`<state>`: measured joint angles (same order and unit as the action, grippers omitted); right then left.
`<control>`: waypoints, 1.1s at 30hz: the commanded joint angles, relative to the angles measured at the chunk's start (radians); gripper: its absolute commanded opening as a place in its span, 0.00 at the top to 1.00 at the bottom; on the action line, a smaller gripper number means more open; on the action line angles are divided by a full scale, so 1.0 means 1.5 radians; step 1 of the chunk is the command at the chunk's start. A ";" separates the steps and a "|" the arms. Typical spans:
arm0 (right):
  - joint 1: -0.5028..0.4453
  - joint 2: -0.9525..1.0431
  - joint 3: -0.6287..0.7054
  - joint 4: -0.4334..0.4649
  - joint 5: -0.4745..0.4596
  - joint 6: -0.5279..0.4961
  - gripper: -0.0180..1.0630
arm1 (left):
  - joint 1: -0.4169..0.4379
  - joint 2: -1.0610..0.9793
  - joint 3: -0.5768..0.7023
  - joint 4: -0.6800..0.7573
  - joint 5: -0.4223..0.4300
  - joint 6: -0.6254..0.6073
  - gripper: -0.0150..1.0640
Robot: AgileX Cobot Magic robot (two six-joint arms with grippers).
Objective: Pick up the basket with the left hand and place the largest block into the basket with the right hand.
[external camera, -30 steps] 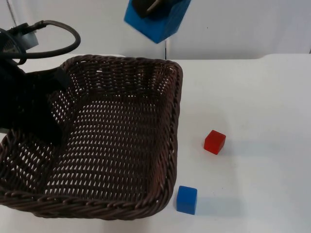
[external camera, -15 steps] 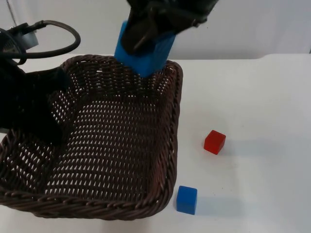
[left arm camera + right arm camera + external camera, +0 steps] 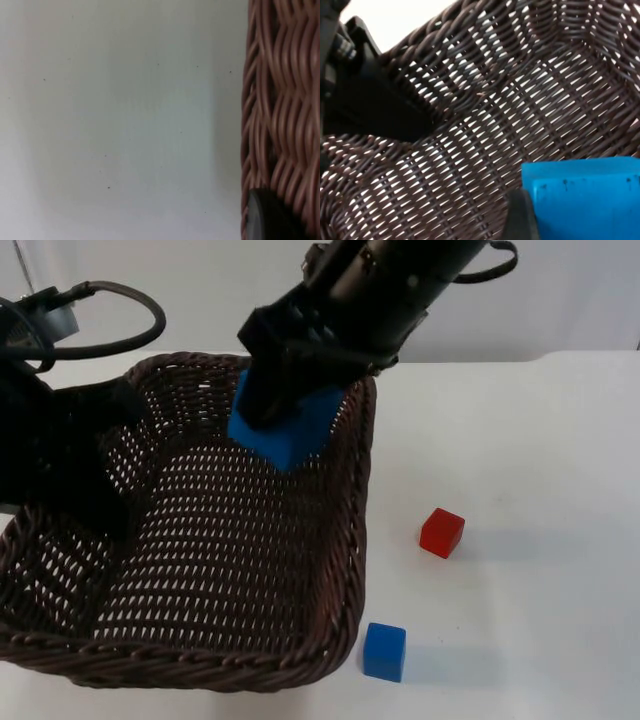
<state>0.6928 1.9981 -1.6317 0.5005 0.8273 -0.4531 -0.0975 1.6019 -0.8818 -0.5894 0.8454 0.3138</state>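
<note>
Top view: beside the left gripper (image 3: 110, 410), clamped on the wicker basket (image 3: 345, 570) at its left rim, the right gripper (image 3: 285, 405) grips the large blue block (image 3: 290, 430) above the basket's far end; small blue block (image 3: 384, 651) and red block (image 3: 442, 533) lie outside.

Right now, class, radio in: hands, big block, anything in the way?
Left hand shut on basket rim. Right hand shut on big blue block, over basket. Small blue block and red block lie outside. Nothing blocking.
</note>
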 commanded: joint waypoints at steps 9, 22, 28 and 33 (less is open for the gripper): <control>0.004 0.007 -0.001 0.001 0.000 -0.009 0.48 | -0.001 -0.010 0.001 -0.026 0.000 -0.004 0.99; 0.004 -0.064 -0.001 -0.002 -0.025 -0.073 0.21 | -0.001 -0.010 0.001 -0.026 0.000 -0.004 0.99; 0.001 -0.128 -0.001 -0.008 -0.024 -0.073 0.21 | -0.001 -0.010 0.001 -0.026 0.000 -0.004 0.99; 0.001 -0.179 -0.001 -0.021 -0.008 -0.070 0.21 | -0.001 -0.010 0.001 -0.026 0.000 -0.004 0.99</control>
<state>0.6928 1.7474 -1.6299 0.4739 0.8036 -0.5526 -0.0975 1.6019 -0.8808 -0.5950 0.8454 0.3116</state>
